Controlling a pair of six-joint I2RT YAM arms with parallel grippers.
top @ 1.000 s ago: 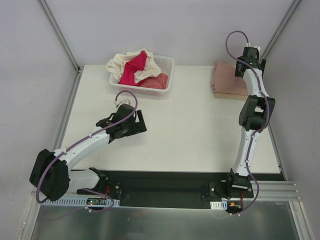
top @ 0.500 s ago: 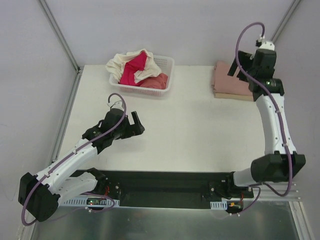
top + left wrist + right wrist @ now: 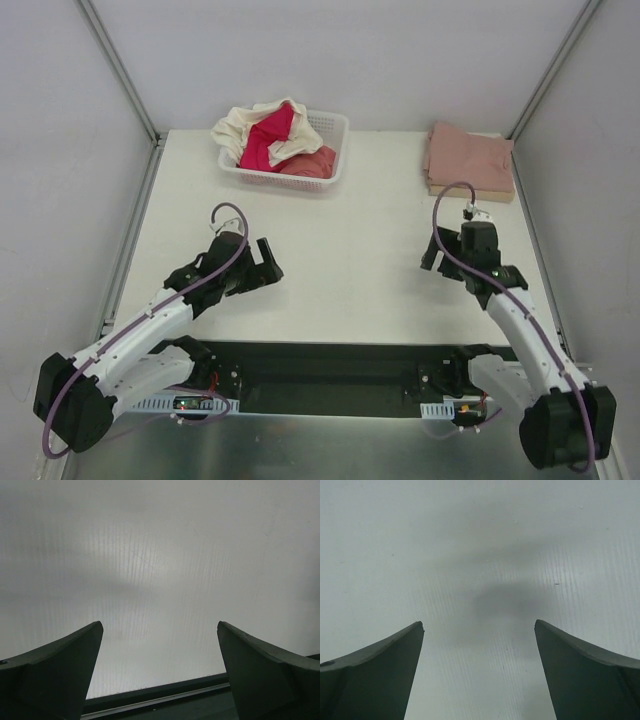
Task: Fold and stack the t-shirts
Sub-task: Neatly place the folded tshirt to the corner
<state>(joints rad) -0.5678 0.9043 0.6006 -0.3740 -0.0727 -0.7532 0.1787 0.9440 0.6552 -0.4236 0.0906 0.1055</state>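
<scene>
Both arms lie low over the table point(image 3: 350, 230), the L gripper point(image 3: 266, 262) & R gripper point(image 3: 431, 260) pointing inward toward mid-table, each w/ jaws spread wide and nothing between them. 5 t-shirts: 2 folded in a stack at the far-right corner, pink tee point(image 3: 470, 155) atop tan tee point(image 3: 470, 191), edges approx square to the table, long side running left-right. The other 3 sit crumpled in the basket point(image 3: 335, 128) at the far edge: cream tee point(image 3: 240, 130), magenta tee point(image 3: 268, 135), coral tee point(image 3: 310, 163).

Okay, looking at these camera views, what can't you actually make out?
- Top view: how many t-shirts fill the white basket; the cream t-shirt drapes over the rest.
- Top view: the stack under the folded pink t-shirt; only a tan edge shows.
- Both wrist views: no t-shirts, only bare table.
</scene>
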